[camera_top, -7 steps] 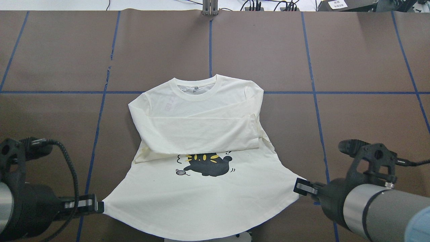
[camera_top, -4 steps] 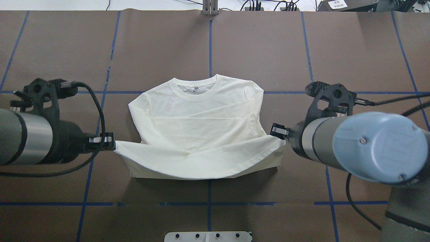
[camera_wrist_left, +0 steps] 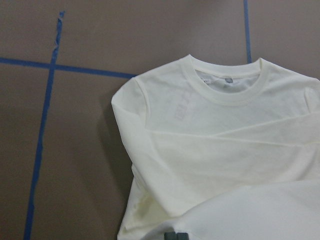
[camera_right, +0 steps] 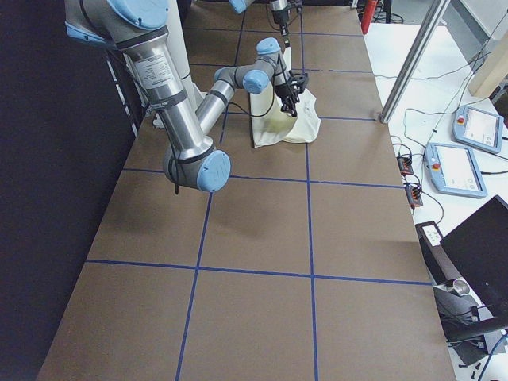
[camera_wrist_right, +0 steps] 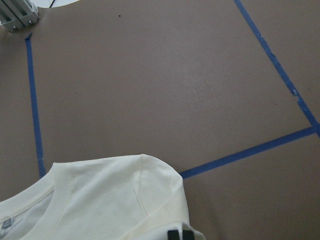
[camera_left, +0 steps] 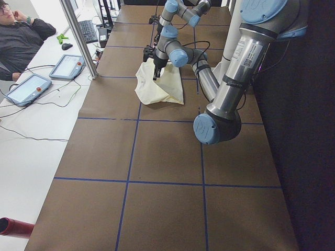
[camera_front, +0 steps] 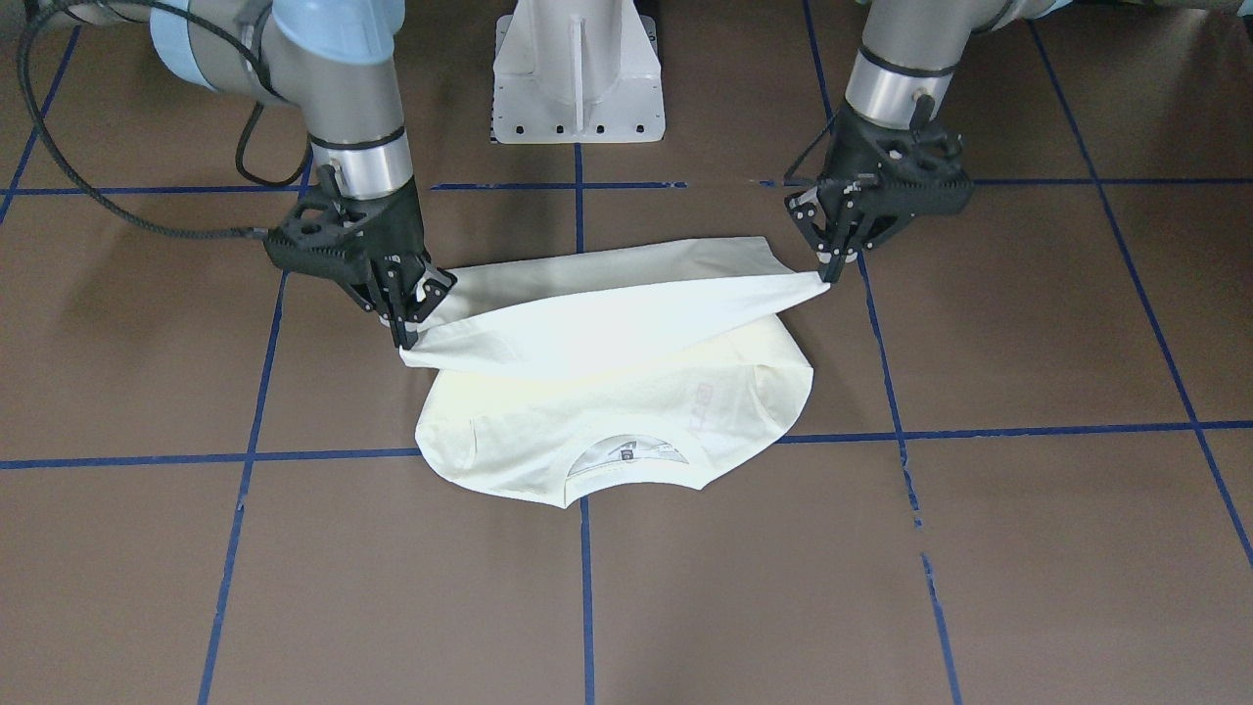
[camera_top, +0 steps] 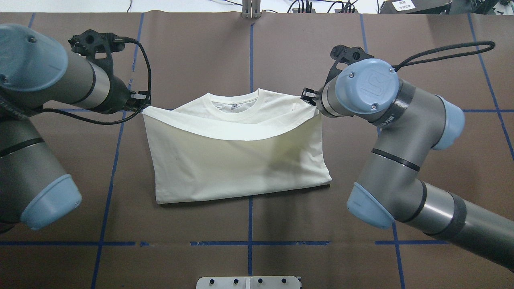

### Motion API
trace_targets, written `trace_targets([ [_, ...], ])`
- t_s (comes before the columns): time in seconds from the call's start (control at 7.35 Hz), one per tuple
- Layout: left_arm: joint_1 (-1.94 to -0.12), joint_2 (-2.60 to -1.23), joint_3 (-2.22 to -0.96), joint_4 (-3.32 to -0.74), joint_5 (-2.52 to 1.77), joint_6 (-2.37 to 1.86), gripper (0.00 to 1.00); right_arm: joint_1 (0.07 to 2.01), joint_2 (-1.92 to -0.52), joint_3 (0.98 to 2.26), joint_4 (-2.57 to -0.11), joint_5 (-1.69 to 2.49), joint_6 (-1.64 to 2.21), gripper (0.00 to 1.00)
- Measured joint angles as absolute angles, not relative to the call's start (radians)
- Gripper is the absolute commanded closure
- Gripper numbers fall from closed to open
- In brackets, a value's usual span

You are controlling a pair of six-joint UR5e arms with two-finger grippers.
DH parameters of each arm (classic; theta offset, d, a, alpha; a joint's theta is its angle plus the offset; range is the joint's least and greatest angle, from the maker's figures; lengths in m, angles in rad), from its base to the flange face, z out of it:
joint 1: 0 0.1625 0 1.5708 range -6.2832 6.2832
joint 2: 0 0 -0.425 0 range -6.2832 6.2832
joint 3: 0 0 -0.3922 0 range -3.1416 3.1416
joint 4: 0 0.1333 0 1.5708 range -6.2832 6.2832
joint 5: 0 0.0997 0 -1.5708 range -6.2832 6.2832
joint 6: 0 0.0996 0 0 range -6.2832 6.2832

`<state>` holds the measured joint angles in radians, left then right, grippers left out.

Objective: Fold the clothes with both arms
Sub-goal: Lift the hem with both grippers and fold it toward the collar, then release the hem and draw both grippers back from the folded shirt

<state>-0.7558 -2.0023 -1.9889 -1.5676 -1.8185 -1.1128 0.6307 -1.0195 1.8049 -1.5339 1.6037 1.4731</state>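
The cream long-sleeved T-shirt (camera_top: 241, 164) lies mid-table, its lower half folded up over the sleeves. The cat print is hidden under the fold. The hem sags in an arc just below the collar (camera_top: 235, 105). My left gripper (camera_top: 141, 100) is shut on the hem's left corner. My right gripper (camera_top: 307, 96) is shut on the right corner. In the front-facing view the left gripper (camera_front: 830, 264) and the right gripper (camera_front: 403, 328) hold the hem well above the shirt (camera_front: 626, 401). The left wrist view shows the collar (camera_wrist_left: 227, 87), the right wrist view a shoulder (camera_wrist_right: 145, 175).
The brown table carries blue tape lines (camera_top: 249, 60). The white pedestal base (camera_front: 578, 73) stands at the robot's edge. In the exterior left view a seated person (camera_left: 21, 31), tablets (camera_left: 65, 65) and a metal pole (camera_left: 78, 36) are beside the table's far side.
Both grippers carried the hem from the robot's edge across the shirt toward the collar. The lower half now covers the cat print and the sleeves.
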Motion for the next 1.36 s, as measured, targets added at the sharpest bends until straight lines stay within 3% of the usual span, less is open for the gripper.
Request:
trace_targets([
  [0.41,-0.761,-2.012,-1.703,-1.83,-1.79,-1.103,1.0,0.639,-0.994,1.593,-1.38,1.603,1.449,1.0],
  [0.54,-0.754,-2.012,-1.667,-1.861,-1.787,-1.103,0.75,0.64,-0.995,1.568,-1.364,1.603,1.444,0.24],
  [0.68,-0.742,-2.01,-1.653,-1.872,-1.787,-1.103,0.01,0.64,-0.998,1.556,-1.358,1.603,1.43,0.0],
  [0.95,-0.727,-2.005,-1.667,-1.878,-1.787,-1.097,0.0,0.64,-0.997,1.553,-1.352,1.604,1.355,0.0],
  [1.36,-0.691,-1.912,-1.841,-1.885,-1.795,-1.074,0.0,0.71,-1.0,1.596,-1.35,1.719,1.184,0.0],
])
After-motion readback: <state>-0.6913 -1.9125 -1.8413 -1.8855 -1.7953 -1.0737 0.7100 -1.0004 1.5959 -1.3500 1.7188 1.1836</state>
